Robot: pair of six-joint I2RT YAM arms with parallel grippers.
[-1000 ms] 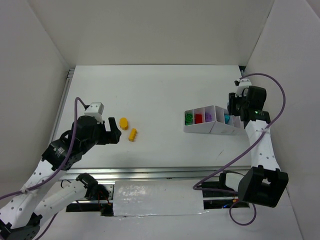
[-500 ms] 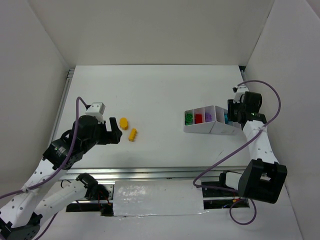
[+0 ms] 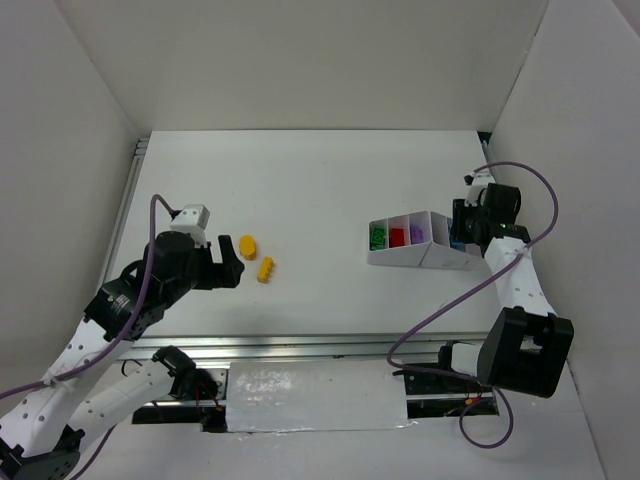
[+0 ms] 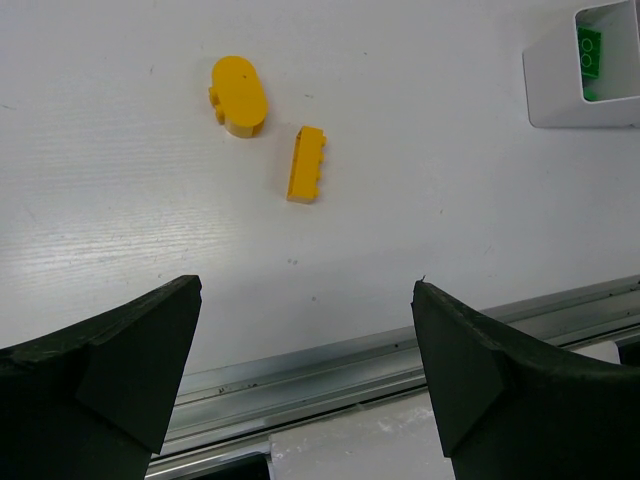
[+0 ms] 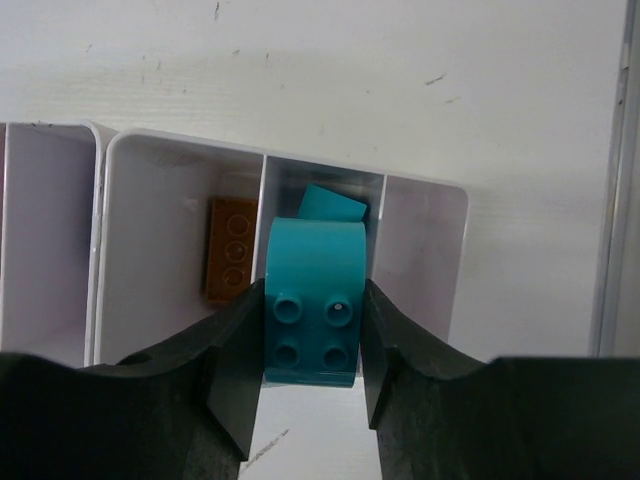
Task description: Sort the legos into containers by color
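My right gripper (image 5: pixel 312 345) is shut on a teal lego (image 5: pixel 312 300), held over the right end of the white tray (image 5: pixel 100 200), above the compartment where another teal piece (image 5: pixel 332 205) lies. An orange lego (image 5: pixel 228 250) lies in the compartment to its left. In the top view the tray (image 3: pixel 400 256) holds green (image 3: pixel 378 238), red (image 3: pixel 397 237) and purple (image 3: pixel 417 232) legos, and the right gripper (image 3: pixel 462 228) is at its right end. Two yellow legos, a rounded one (image 3: pixel 248 246) and a long one (image 3: pixel 266 269), lie just ahead of my open, empty left gripper (image 3: pixel 228 266).
A metal rail (image 4: pixel 400 350) runs along the table's near edge below the left gripper. White walls enclose the table on three sides. A purple cable (image 3: pixel 540 190) loops from the right arm.
The right gripper has moved lower over the tray's right end with the teal lego. The left arm has not moved.
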